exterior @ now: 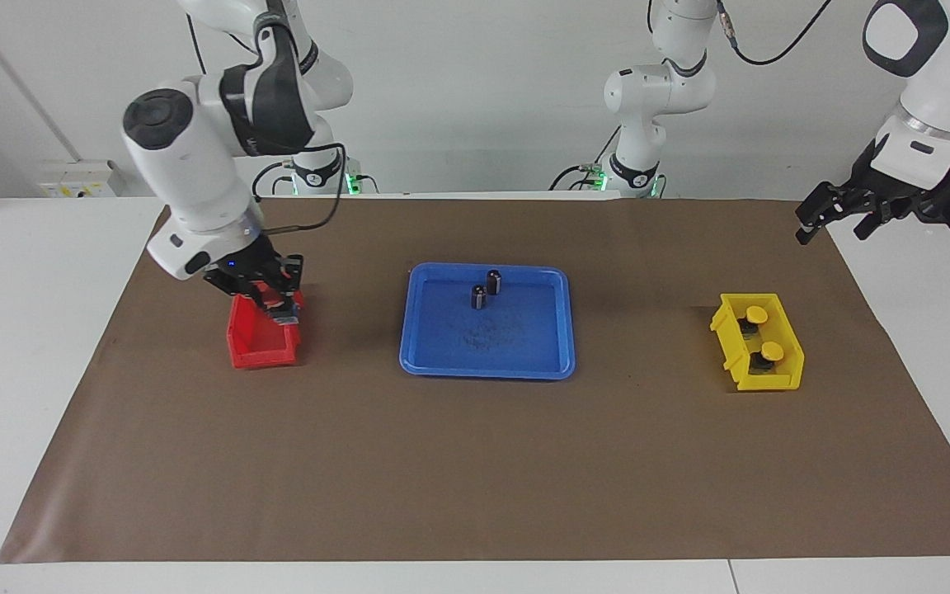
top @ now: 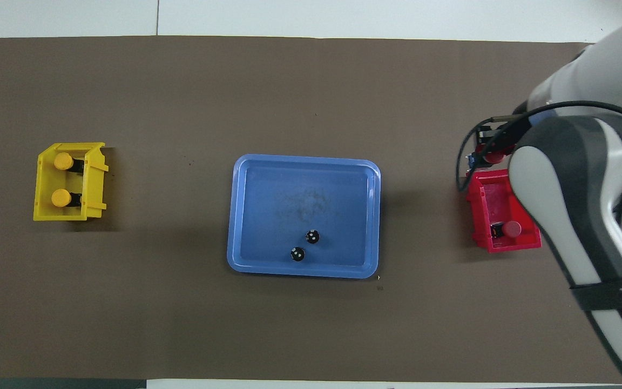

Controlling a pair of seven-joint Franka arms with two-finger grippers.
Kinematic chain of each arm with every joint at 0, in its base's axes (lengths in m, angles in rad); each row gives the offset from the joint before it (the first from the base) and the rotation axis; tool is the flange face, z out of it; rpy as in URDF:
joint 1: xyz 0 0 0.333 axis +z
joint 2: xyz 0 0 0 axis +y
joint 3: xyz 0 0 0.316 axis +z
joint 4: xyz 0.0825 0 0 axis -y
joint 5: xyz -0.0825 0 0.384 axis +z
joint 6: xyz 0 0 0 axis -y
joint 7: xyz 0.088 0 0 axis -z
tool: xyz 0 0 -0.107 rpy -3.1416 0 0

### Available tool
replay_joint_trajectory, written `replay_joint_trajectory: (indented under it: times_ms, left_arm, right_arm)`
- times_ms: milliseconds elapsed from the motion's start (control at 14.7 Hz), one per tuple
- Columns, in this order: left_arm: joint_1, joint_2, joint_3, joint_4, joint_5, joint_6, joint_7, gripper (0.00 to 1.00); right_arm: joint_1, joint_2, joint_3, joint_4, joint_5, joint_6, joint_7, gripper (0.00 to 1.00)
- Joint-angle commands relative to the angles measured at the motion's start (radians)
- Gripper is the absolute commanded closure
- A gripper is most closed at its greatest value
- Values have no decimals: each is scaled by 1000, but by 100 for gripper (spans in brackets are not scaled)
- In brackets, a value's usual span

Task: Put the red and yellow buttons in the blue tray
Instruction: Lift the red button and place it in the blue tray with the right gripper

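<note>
My right gripper hangs over the red bin, shut on a red button lifted out of it. A second red button lies in that bin. Two yellow buttons sit in the yellow bin. The blue tray lies mid-table between the bins. My left gripper waits open over the table's edge at the left arm's end.
Two dark capless cylinders stand in the tray, in the part nearer the robots. A brown mat covers the table.
</note>
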Motion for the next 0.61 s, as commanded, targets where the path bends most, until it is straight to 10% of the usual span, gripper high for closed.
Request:
replay_joint_trajectory:
  times_ms: [0,545]
  left_arm:
    - [0,-28,-5,-27,3,-3,-3,0]
    - [3,-52,-5,-93,7,62,0,0]
  right_arm:
    - [142,103,-2,49,23,92,238,87]
    - [343,251,-1,43,-48,262,455,86]
